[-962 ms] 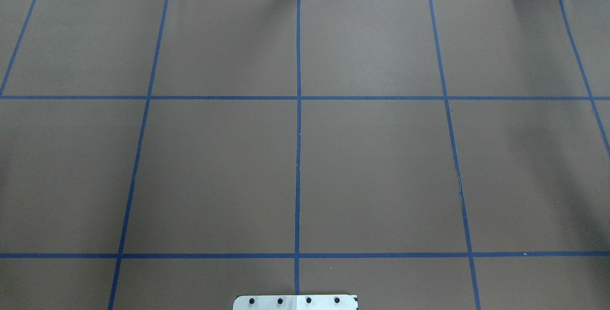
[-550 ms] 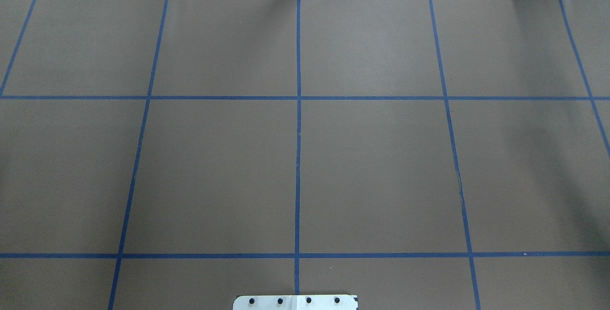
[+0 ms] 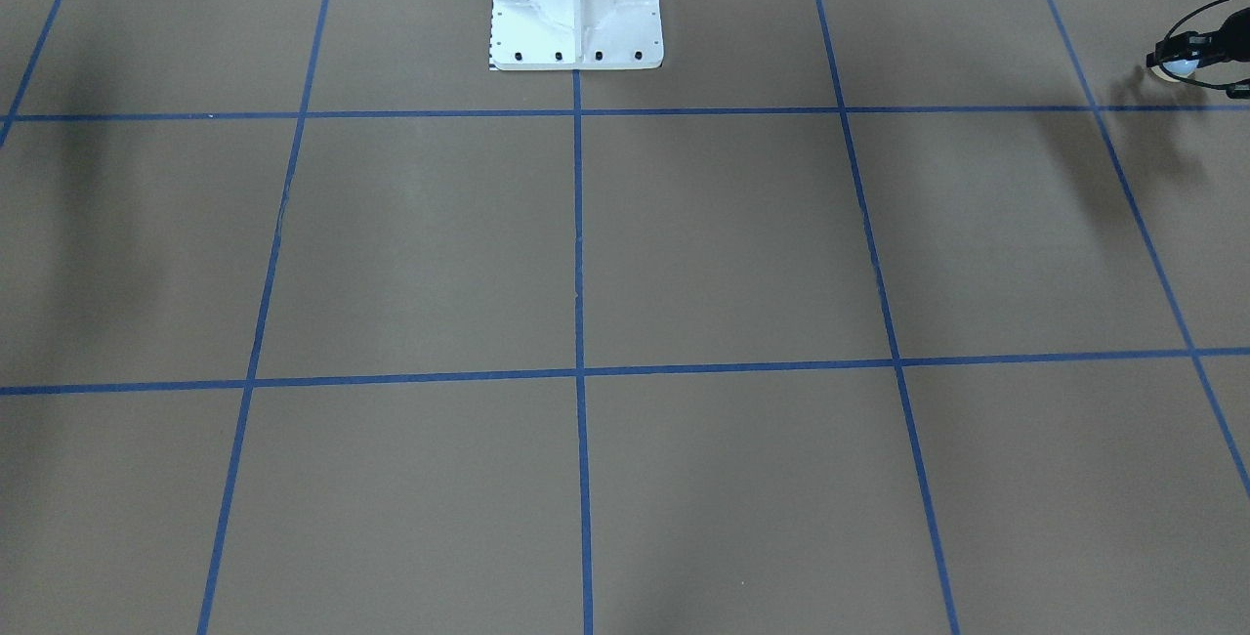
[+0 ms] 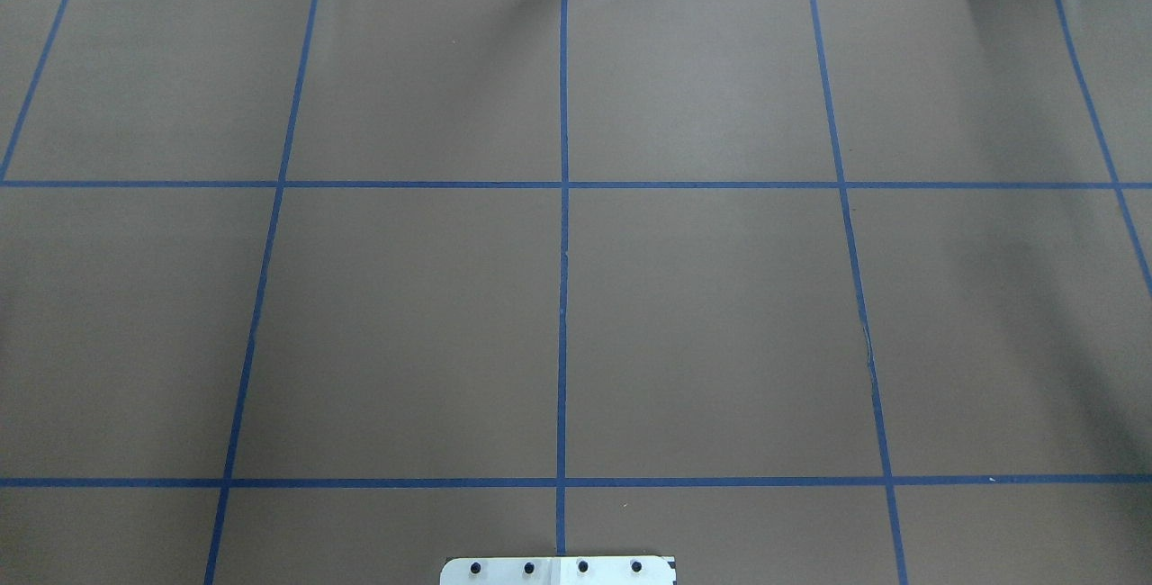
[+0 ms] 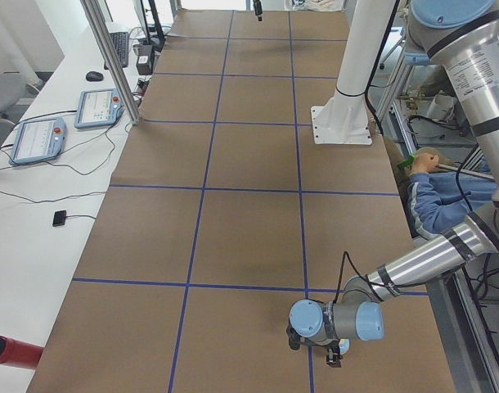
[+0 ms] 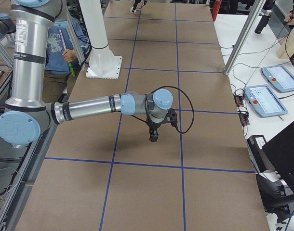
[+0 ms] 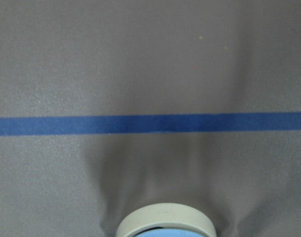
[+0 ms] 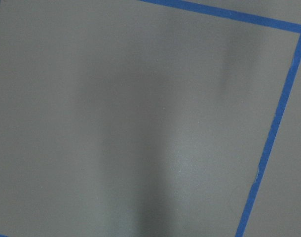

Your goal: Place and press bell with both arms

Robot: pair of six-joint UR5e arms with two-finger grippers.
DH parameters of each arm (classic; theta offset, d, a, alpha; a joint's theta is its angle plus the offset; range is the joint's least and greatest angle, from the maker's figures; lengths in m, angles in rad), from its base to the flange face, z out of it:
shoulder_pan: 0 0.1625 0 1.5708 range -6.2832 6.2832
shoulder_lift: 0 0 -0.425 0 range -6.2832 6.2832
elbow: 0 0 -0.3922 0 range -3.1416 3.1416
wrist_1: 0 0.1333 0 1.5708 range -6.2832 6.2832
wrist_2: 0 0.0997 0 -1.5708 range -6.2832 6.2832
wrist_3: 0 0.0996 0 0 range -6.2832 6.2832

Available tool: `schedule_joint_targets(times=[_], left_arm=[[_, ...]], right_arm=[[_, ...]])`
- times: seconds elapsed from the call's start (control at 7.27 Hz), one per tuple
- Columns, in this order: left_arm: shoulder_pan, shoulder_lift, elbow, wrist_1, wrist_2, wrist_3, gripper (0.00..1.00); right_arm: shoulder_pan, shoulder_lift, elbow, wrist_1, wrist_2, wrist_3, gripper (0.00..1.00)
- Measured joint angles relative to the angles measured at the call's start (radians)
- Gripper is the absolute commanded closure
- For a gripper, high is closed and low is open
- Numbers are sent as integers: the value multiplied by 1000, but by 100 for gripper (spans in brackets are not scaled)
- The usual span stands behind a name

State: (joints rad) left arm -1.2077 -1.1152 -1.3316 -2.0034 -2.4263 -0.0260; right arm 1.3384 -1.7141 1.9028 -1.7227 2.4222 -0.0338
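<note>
The bell point(image 3: 1179, 67) is a small pale dome between the black fingers of my left gripper point(image 3: 1184, 61), at the far right edge of the front-facing view, resting on the brown table. The left wrist view shows its cream rim point(image 7: 165, 218) at the bottom edge, close to a blue tape line point(image 7: 150, 124). In the exterior left view the left gripper point(image 5: 332, 354) hangs low near the table's near end. My right gripper point(image 6: 153, 136) points down over the table; it shows only in the side views, and it is open. Neither arm shows in the overhead view.
The white bolted pedestal point(image 3: 576, 10) stands at the robot's side of the table. Blue tape lines point(image 4: 564, 297) divide the brown mat into squares. A seated person in blue point(image 5: 433, 201) is beside the table. Control tablets point(image 6: 265, 98) lie on the white side bench.
No arm or bell shows in the overhead view. Only the faint shadow at its right side shifts slightly.
</note>
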Motion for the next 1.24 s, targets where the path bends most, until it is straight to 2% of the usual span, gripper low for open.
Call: schedule_joint_targets(times=[0.14,0.28,0.55,0.83,0.96,1.1,1.24], left_arm=[[1,0,0,0,0,0,87],[1,0,0,0,0,0,100],[3,1,-5,-48,-17,-17,100],[3,6,-93,-89,-60,-117,100],[3,6,-181,-55,-68,-159,100],[4,-7,-290,48,-71,-183,100],[5,-44,-413,204,-72,-195,100]], right_arm=[[0,0,0,0,0,0,0],[-1,1,0,0,1,0,0],[-2,3,1,0,2,0,0],[-3,13,1,-1,2,0,0],[-4,18,0,-2,2,0,0],[-4,24,-1,-2,0,0,0],[-4,32,-1,-3,-2,1,0]])
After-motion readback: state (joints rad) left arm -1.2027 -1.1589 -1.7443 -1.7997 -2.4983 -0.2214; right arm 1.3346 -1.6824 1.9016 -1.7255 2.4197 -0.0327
